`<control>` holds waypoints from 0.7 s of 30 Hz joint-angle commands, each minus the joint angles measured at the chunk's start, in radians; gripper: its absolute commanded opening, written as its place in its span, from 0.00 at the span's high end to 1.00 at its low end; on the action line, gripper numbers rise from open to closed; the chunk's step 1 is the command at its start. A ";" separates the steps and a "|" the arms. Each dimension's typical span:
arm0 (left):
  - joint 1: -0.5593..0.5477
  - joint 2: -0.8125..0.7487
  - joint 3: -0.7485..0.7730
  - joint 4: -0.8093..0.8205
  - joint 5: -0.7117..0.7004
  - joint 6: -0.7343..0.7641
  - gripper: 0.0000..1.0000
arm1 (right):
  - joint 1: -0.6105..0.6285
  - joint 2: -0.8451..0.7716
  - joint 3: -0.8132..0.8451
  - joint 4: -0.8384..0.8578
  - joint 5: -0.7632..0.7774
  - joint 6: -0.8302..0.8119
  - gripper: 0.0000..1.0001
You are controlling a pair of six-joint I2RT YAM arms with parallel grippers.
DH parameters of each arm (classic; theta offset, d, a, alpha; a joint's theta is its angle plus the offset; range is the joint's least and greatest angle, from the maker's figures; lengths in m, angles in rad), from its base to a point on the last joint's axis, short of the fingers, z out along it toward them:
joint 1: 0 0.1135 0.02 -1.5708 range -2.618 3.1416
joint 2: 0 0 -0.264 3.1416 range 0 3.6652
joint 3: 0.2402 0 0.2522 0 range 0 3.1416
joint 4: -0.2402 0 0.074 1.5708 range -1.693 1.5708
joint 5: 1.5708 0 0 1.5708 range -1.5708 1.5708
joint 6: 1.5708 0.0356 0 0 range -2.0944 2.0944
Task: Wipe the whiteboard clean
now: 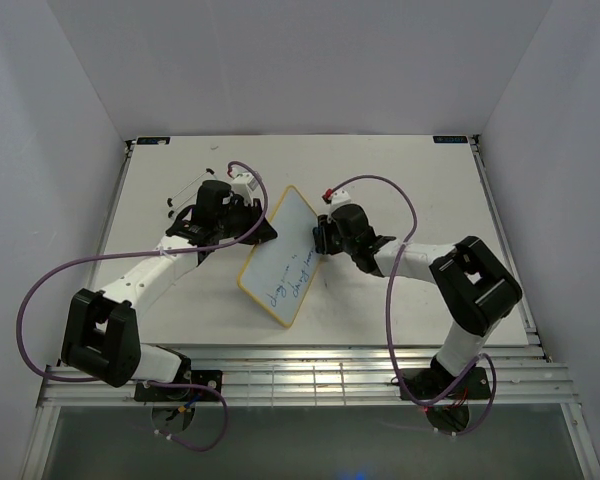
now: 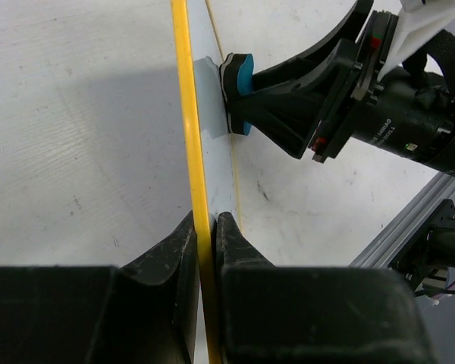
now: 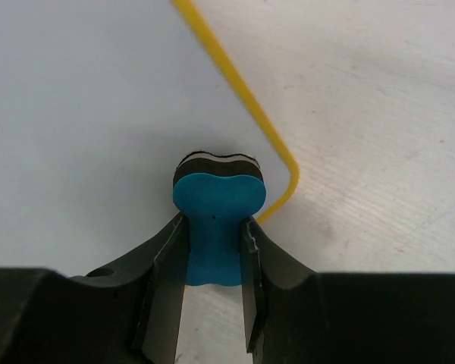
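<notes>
- Top external: fixed high, above and behind the arm bases, tilted down over the whole table point(image 1: 420, 190). Bases at 6 o'clock, far wall at 12. Widest and farthest view.
- Left wrist: rides the left arm, own fingers point(image 2: 171, 258) at 6 o'clock. Very near, sighting edge-on along the whiteboard point(image 2: 212, 167) toward 12.
- Right wrist: rides the right arm, own fingers point(image 3: 163, 265) at 6 o'clock. Close on the board's face, eraser point(image 3: 216, 201) centred.
- Shared: all three see the board. Left wrist also catches the right gripper point(image 2: 246, 98) and eraser at 1 o'clock. Top view takes in both wrists' ground.
</notes>
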 commanded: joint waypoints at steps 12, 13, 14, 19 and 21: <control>-0.034 -0.003 -0.022 -0.052 0.050 0.051 1.00 | 0.356 -0.130 -0.162 0.467 -0.285 -0.014 0.92; -0.032 -0.004 -0.024 -0.052 0.050 0.051 1.00 | 0.365 -0.123 -0.155 0.457 -0.271 -0.017 0.92; -0.034 -0.006 -0.024 -0.049 0.050 0.051 1.00 | 0.365 -0.115 -0.150 0.440 -0.259 -0.017 0.92; -0.034 -0.009 -0.025 -0.055 0.047 0.059 1.00 | 0.289 -0.081 -0.162 0.382 -0.153 -0.012 0.92; -0.034 -0.011 -0.025 -0.055 0.046 0.059 1.00 | 0.255 -0.084 -0.188 0.360 -0.071 0.001 0.92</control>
